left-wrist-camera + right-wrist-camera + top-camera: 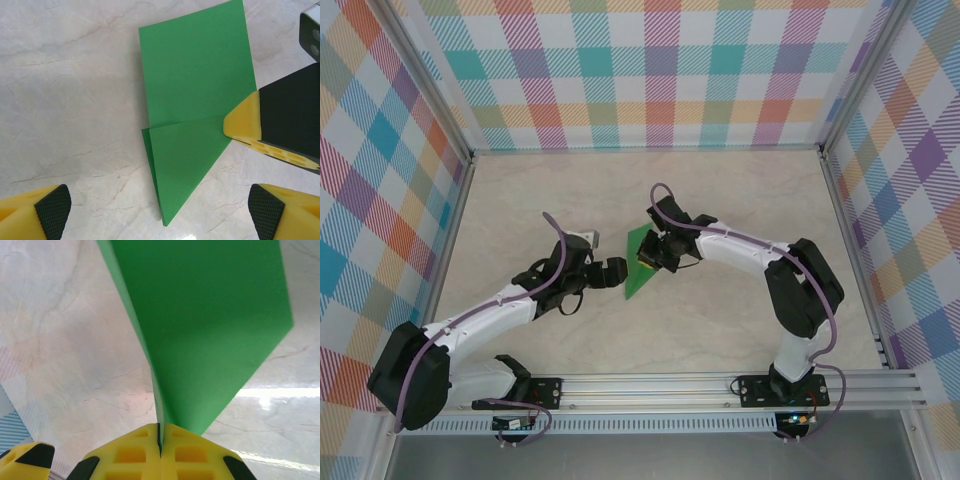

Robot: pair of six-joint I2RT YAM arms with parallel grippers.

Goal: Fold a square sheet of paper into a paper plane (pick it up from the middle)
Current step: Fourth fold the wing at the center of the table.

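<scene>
The square sheet of paper (pixel 636 280) is bright green and creased. It stands tilted on the table between the two arms, and it is a folded sheet, not a paper plane. In the left wrist view its upper panel (pixel 195 65) meets a folded triangular flap (pixel 185 160) whose tip points toward me. My right gripper (pixel 160 440) is shut on the paper's edge (pixel 210 325), and one of its yellow fingers (pixel 243 122) pinches the crease. My left gripper (pixel 160 215) is open just left of the paper's tip, with its pads (pixel 52 210) wide apart and touching nothing.
The marble-look table (pixel 720 200) is bounded by checked walls (pixel 650 70) at the back and both sides. A metal rail (pixel 720 385) with the arm bases runs along the near edge. Bare tabletop lies behind and to the right of the grippers.
</scene>
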